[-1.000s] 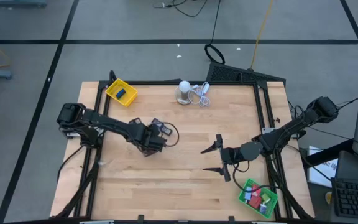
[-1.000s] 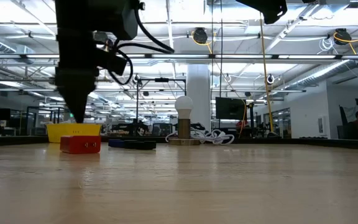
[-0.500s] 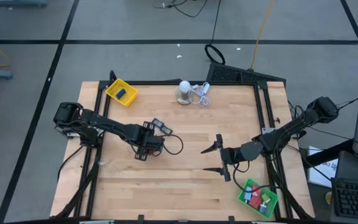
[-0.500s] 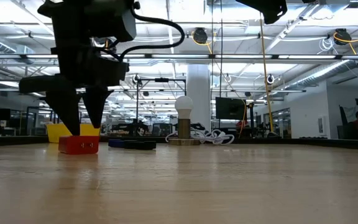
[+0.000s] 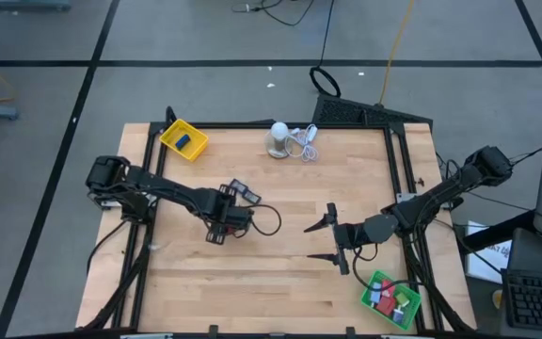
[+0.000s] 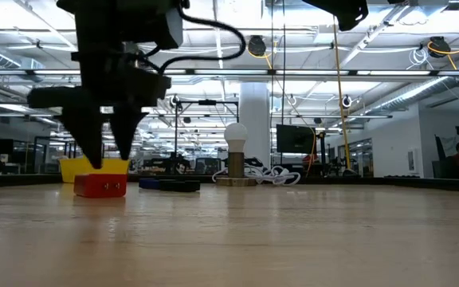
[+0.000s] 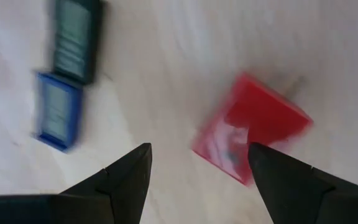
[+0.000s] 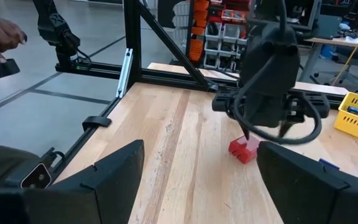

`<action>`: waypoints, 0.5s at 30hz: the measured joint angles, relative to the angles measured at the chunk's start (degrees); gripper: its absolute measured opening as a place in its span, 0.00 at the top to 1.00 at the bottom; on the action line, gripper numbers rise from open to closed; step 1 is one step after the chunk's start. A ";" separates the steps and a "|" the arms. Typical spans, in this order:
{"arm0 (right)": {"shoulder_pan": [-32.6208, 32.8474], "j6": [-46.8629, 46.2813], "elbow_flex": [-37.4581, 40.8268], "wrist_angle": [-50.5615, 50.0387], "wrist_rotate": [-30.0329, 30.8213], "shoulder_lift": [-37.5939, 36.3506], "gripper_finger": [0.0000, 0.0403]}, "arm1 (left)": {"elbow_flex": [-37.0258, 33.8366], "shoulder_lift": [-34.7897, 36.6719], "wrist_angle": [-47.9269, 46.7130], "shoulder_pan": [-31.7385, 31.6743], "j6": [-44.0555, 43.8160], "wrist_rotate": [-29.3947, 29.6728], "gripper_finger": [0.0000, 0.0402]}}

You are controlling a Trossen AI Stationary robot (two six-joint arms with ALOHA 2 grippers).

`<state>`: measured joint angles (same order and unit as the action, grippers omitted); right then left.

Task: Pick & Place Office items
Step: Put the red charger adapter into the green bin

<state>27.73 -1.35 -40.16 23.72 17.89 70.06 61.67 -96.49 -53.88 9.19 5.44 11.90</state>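
Wooden table (image 5: 280, 264) — red block (image 6: 100, 185), two trays (image 5: 183, 139).

At the left of the frame the left gripper (image 6: 103, 163) hangs over a red block (image 6: 101, 185) resting on the wooden table (image 6: 237, 239), its two dark fingers (image 6: 88, 143) spread apart and their tips just above the block. Behind it sits a yellow tray (image 6: 72, 168). Toward the centre lie blue and dark flat pieces (image 6: 169, 185), hard to separate, beside a white round object (image 6: 235, 155) with coiled cable (image 6: 273, 174).
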 joint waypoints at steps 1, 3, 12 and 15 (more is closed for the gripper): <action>0.01 -0.11 0.00 -0.05 0.02 0.00 0.26 | -0.02 -0.03 -0.45 0.00 -0.47 -1.01 0.33; 0.02 -0.42 0.00 -0.08 0.00 0.00 0.26 | -0.02 0.04 -0.93 0.00 -1.49 -3.00 0.33; 0.02 -0.79 0.00 -0.37 -0.02 0.00 0.26 | -5.20 0.38 5.72 -0.31 1.63 -7.07 0.33; 0.01 -0.95 0.00 -0.41 -0.02 0.00 0.26 | -8.70 -0.05 12.25 -1.03 1.60 -7.92 0.33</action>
<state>27.74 -2.31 -40.16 23.31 17.87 70.06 52.97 -96.54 -41.63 8.16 7.03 3.99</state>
